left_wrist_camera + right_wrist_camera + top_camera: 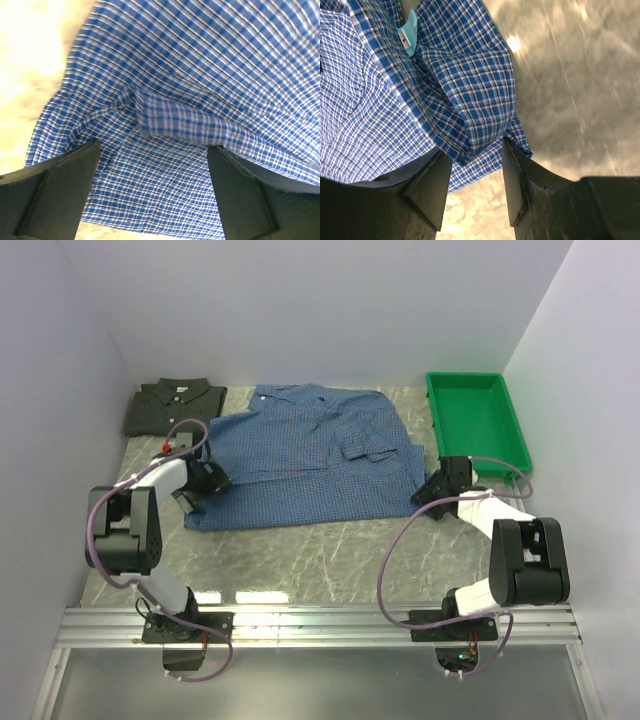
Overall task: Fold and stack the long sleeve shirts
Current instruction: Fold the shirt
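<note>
A blue check long sleeve shirt (310, 455) lies spread out on the marble table. A dark green-grey shirt (175, 405) sits folded at the back left. My left gripper (200, 490) hangs over the blue shirt's left edge. In the left wrist view the gripper (154, 150) is wide open, with wrinkled blue cloth (200, 75) below and between its fingers. My right gripper (428, 497) is at the shirt's right edge. In the right wrist view the gripper (476, 150) stands partly open, with a folded cuff of the blue shirt (470, 115) reaching between its fingertips.
A green plastic tray (465, 377) stands at the back right, just behind the right arm. White walls close in the table on the left, back and right. A light blue tag (409, 31) shows on the blue shirt. A metal rail (320, 625) runs along the near edge.
</note>
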